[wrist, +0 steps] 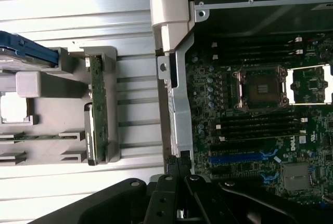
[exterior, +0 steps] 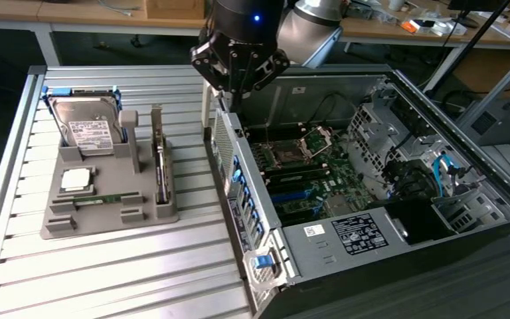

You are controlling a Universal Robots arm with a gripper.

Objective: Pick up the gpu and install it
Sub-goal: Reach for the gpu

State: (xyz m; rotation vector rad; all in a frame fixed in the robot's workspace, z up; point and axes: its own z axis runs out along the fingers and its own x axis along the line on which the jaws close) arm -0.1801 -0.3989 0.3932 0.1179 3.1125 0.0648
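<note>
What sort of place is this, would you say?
Probably a robotics lab or workshop: an open computer case sits on a slatted metal table, a grey fixture holds a hard drive and the gpu, and cluttered workbenches stand behind.

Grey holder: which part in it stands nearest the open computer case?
The thin green gpu card standing on edge; the silver hard drive, square chip and narrow green memory stick sit farther from the case.
</note>
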